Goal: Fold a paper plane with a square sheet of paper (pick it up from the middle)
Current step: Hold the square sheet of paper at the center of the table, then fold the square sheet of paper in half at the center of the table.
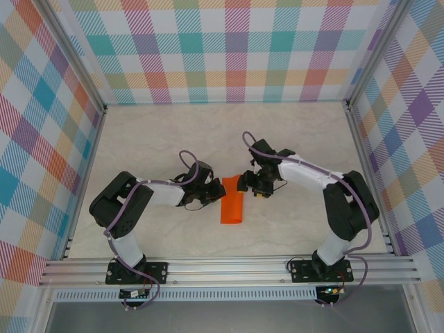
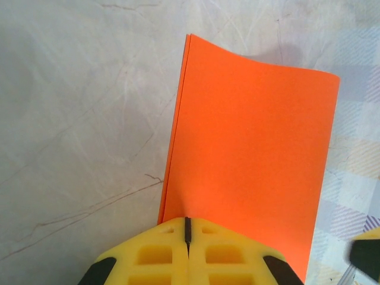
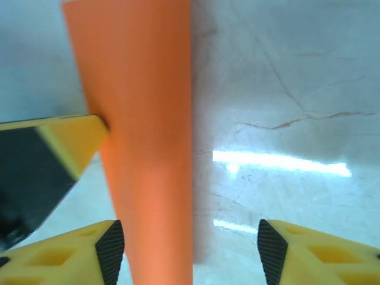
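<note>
Near the middle of the desk point(image 1: 166, 139), between the two arms, the orange sheet of paper point(image 1: 232, 208) is folded double into a narrow strip; the left claw point(image 2: 187, 231) is clenched on one long edge, its fingers pressed flat together. Beside it, the right claw point(image 3: 190, 252) is released, fingers wide apart; the strip runs between them, close against one finger.

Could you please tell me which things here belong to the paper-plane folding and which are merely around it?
Belongs to the job:
thin bright orange sheet of paper, folded double
left gripper, shut on its edge
right gripper, open, near it

Not part of it:
pale marbled table top
colourful checked walls
aluminium frame rail
</note>
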Robot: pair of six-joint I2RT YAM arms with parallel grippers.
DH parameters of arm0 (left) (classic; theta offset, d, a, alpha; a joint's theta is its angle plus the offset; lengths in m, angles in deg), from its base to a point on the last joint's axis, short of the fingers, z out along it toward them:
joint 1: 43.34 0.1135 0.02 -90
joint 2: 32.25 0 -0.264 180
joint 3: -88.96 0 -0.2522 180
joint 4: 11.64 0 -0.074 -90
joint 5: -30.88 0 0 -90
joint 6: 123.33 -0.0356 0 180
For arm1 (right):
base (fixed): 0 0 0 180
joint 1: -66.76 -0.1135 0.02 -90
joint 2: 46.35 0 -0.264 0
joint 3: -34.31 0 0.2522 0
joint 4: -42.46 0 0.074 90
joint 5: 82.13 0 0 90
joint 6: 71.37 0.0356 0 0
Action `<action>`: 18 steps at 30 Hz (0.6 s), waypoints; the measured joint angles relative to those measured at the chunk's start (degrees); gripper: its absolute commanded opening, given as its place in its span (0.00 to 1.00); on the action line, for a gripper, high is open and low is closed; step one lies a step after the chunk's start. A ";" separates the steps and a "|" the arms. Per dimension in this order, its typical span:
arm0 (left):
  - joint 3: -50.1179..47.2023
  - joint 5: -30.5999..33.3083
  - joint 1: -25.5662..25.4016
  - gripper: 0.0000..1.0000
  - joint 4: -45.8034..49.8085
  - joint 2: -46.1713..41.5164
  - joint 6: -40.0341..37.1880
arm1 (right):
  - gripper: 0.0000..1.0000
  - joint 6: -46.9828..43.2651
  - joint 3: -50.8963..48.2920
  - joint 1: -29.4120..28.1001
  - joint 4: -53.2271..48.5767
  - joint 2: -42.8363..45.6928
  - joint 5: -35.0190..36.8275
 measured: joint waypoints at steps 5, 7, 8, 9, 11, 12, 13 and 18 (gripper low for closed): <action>0.02 0.02 -0.02 0.00 0.00 0.02 -0.02 | 0.08 2.27 -3.39 1.36 8.13 2.32 -7.91; 0.02 0.04 -0.02 0.00 0.00 0.02 -0.02 | 0.04 3.34 -4.15 1.36 10.67 1.11 -10.54; 0.02 0.04 -0.02 0.00 0.00 0.02 -0.02 | 0.03 3.69 -4.55 1.36 11.78 0.42 -11.56; 0.02 0.07 -0.02 0.00 0.00 0.02 -0.04 | 0.03 3.98 -4.94 1.36 12.74 -0.26 -12.44; 0.02 0.11 -0.02 0.00 0.00 0.02 -0.17 | 0.03 4.50 -5.88 1.36 14.36 -1.60 -14.08; 0.02 0.20 -0.02 0.00 0.00 0.02 -0.20 | 0.03 4.66 -6.32 1.36 14.88 -2.05 -14.69; 0.02 0.22 -0.02 0.00 0.00 0.02 -0.20 | 0.03 4.74 -6.80 1.36 15.65 -2.54 -15.52; 0.02 0.24 -0.04 0.00 0.02 0.02 -0.20 | 0.03 4.85 -7.87 1.36 17.55 -4.87 -17.57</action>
